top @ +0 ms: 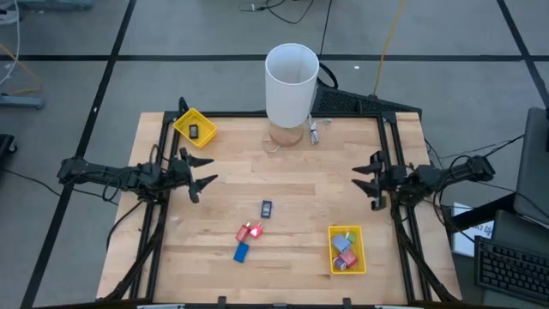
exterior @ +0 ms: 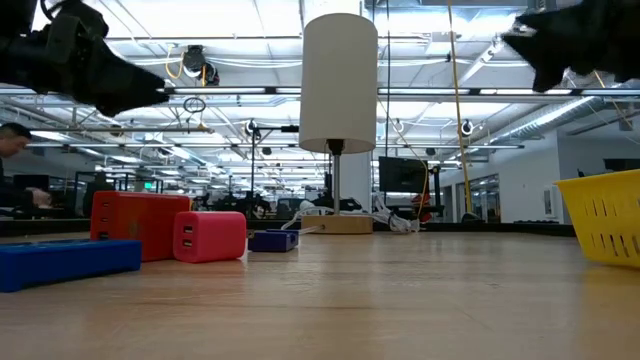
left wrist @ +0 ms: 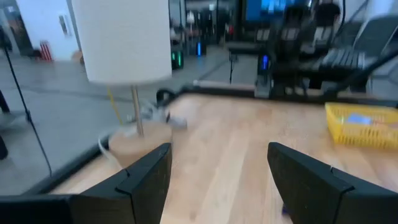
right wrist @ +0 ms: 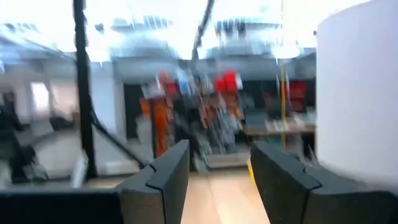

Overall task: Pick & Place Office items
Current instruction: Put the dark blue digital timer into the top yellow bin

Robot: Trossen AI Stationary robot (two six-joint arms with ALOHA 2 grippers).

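**Loose items remain mid-surface, both arms moving at edges**

Red item (top: 250, 230), blue item (top: 241, 251) and a dark item (top: 266, 208) lie clustered mid-surface (top: 317, 172). Left end effector (top: 199, 182) and right end effector (top: 364, 178) hover spread, empty. Risk, as judged: red and blue nearly touch, so descending fingers may nudge the neighbour

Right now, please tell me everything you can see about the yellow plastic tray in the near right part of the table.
The yellow rectangular mesh-walled tray sits flat on the light wooden table, near its front right corner. It looks like plastic, with latticed sides. Inside lie several small blocks: grey, red and light blue. Nothing else touches it, and no gripper is over it.
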